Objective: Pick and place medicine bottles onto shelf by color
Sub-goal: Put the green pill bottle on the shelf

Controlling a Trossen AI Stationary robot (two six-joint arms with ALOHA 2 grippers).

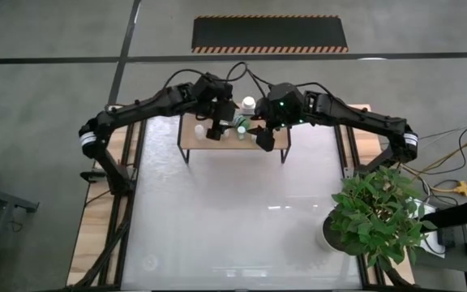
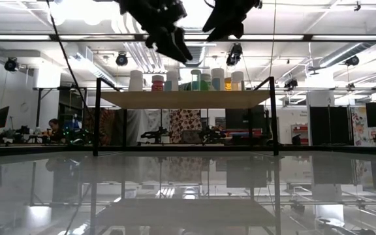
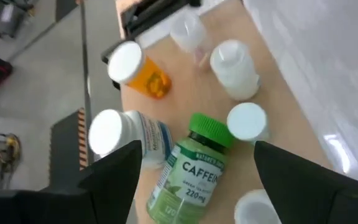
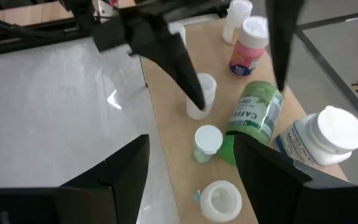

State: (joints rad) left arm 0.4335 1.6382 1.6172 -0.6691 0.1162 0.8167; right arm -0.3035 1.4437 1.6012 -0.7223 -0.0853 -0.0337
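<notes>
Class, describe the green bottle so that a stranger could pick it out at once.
Find the wooden shelf at the table's far edge, under both grippers. Among the pale-capped bottles there, the green bottle alone has a green cap and a label reading CAFFEINE.

I had both grippers over the shelf at the table's far edge, the left gripper beside the right gripper. Under and between them the caffeine bottle lay on its side on the board. Bottles stood all round it: one touching it on the side away from the table, a small one on the table side, others beyond. The plant sat well apart, near the table's right edge.
</notes>
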